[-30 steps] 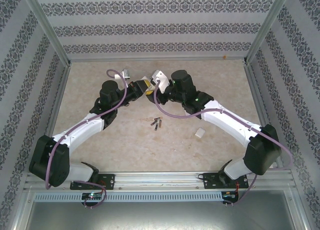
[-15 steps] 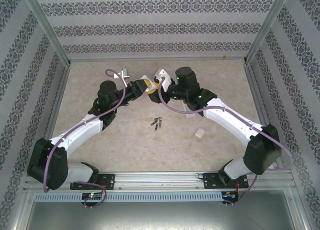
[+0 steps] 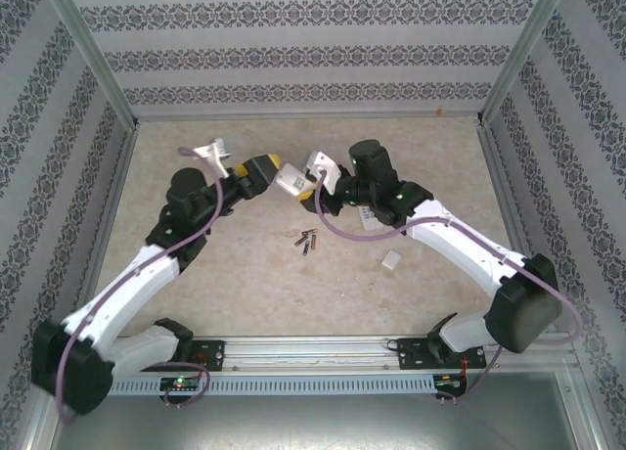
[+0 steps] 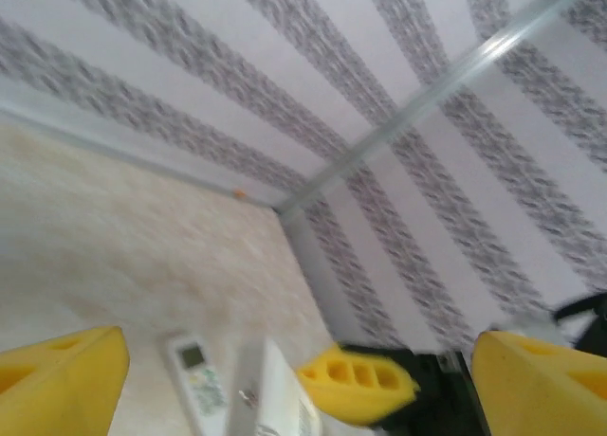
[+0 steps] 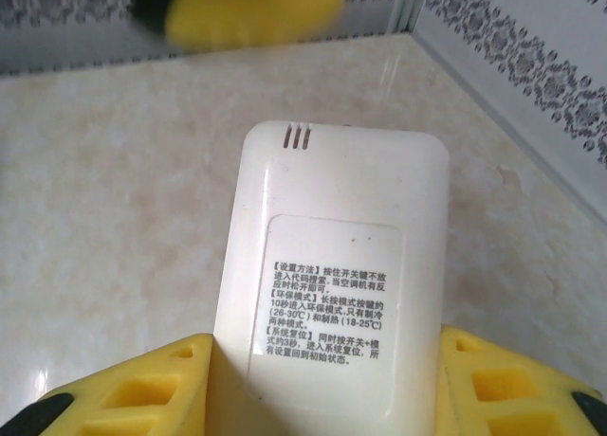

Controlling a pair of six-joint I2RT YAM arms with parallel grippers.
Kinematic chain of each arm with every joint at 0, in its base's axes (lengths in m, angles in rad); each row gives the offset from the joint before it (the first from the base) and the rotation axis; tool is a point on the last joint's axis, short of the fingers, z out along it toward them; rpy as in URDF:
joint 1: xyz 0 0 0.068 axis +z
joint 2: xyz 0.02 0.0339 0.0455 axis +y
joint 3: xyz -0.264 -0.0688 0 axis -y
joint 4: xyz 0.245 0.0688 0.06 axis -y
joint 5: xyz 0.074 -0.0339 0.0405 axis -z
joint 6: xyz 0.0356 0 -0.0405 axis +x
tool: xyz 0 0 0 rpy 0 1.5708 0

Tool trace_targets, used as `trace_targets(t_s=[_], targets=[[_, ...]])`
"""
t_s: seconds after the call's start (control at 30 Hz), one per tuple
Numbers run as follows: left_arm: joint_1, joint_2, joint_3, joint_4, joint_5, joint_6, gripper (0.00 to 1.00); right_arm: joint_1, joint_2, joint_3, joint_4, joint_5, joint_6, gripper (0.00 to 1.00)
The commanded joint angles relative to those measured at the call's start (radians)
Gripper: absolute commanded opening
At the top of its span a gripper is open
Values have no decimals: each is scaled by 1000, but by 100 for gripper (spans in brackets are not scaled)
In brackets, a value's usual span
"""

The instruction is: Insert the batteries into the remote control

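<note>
Two grippers, two remotes, one cluster of batteries. Top view: the right gripper (image 3: pixel 311 184) is clamped on one end of a white remote control (image 3: pixel 290 181), held above the table (image 3: pixel 440 176) towards its far edge, about mid-width. The left gripper (image 3: pixel 262 166) sits just beside the remote's free end, with its jaws spread and nothing between them. The batteries (image 3: pixel 306 242) lie together near the table's centre, nearer the front edge than the remote and well apart from both grippers. A small white piece (image 3: pixel 391 260) lies to their right; whether it is the battery cover cannot be told. Left wrist view: the yellow fingers (image 4: pixel 57 374) stand wide apart and carry nothing. Right wrist view: the remote's back, with its printed label, faces the camera, and the right fingers (image 5: pixel 142 389) pinch both long sides at the near end. Judged step: steady the remote for loading. The right grip should stay firm with the back kept upward, though it may cover the battery bay, which cannot be seen. The left gripper should take one battery at a time, across its slim body.
</note>
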State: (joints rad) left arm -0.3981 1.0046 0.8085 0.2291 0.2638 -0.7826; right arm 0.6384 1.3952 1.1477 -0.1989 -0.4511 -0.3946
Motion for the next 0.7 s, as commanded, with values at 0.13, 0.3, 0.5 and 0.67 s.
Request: trace_targets(t_s=[0.13, 0.3, 0.5, 0.67], targets=[[31, -176, 20, -550, -291, 392, 100, 188, -2, -147, -145, 114, -300, 37], [32, -171, -29, -568, -177, 382, 100, 267, 134, -170, -137, 83, -249, 37], [35, -81, -32, -576, -105, 322, 100, 329, 289, -145, -103, 113, -189, 38], [37, -52, -47, -550, -83, 288, 100, 368, 370, -143, -99, 197, -133, 41]])
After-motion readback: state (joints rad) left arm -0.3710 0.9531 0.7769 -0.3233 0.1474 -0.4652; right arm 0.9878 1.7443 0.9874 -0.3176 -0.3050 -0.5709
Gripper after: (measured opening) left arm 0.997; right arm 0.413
